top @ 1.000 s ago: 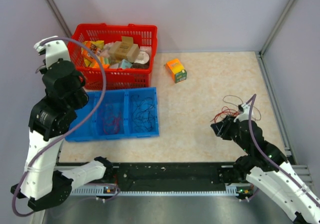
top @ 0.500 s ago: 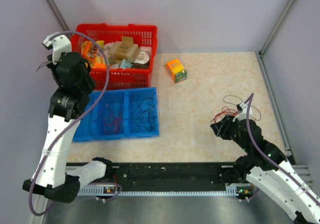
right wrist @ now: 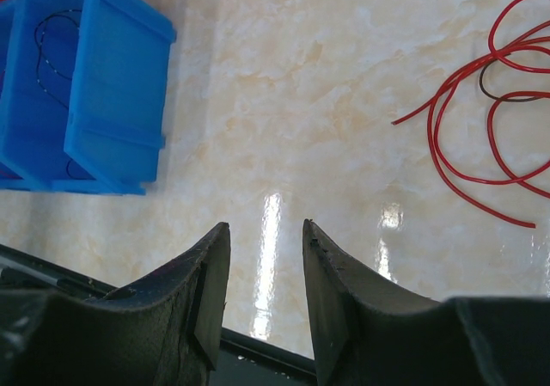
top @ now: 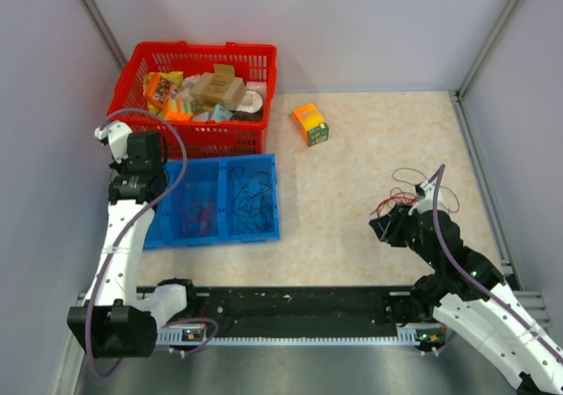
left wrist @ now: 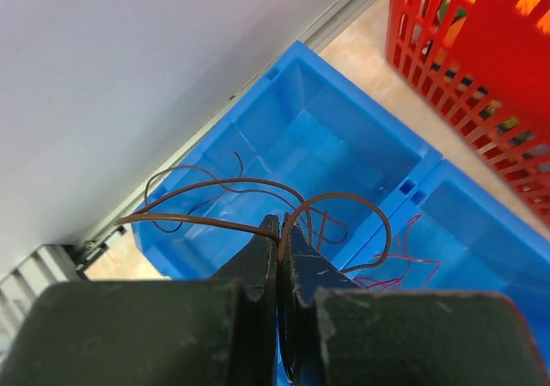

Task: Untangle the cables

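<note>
Pale marbled desk (top: 369, 149), grey walls on three sides. Left gripper (left wrist: 278, 231) hangs above the left end of the blue divided bin (top: 259, 228), jaws pinched tight on a thin brown wire (left wrist: 331, 199) that loops out to either side of the tips. Red strands (left wrist: 391, 274) lie in the bin's next compartment, dark ones (top: 251, 191) in the right compartment. Red basket (top: 251, 56) of boxes sits just behind the bin. Right gripper (right wrist: 262, 240) is low over bare desk, jaws parted with a narrow gap, holding nothing. Remaining tangle of cables (right wrist: 490, 102), mostly red with one dark strand, lies loose on the desk just ahead of it to the right. Orange carton (top: 310, 123) stands apart near the back.
</note>
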`<state>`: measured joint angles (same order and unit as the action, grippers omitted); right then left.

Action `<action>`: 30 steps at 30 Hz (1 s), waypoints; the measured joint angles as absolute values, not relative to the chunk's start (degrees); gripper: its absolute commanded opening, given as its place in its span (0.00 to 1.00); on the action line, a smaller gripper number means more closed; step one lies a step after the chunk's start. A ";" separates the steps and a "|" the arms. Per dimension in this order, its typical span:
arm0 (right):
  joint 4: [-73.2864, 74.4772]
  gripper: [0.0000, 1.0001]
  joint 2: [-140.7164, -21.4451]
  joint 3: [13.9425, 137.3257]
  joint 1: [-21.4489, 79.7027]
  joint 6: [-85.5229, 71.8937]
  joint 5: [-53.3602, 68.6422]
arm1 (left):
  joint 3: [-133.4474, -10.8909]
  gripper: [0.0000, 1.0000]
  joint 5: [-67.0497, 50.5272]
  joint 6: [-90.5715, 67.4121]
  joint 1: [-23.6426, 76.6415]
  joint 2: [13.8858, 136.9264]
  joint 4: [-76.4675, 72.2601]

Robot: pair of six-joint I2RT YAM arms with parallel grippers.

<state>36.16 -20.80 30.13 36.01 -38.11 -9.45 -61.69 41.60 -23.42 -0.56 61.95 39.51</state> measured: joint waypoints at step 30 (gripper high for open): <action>36.05 0.39 -23.40 30.11 36.01 -39.77 -7.77 | -53.04 0.96 12.23 -41.30 -16.03 51.75 36.23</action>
<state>36.05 -23.40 30.11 36.01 -39.77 -7.77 -53.04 12.23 -41.30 -16.03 51.75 36.23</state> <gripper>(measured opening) 0.388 0.979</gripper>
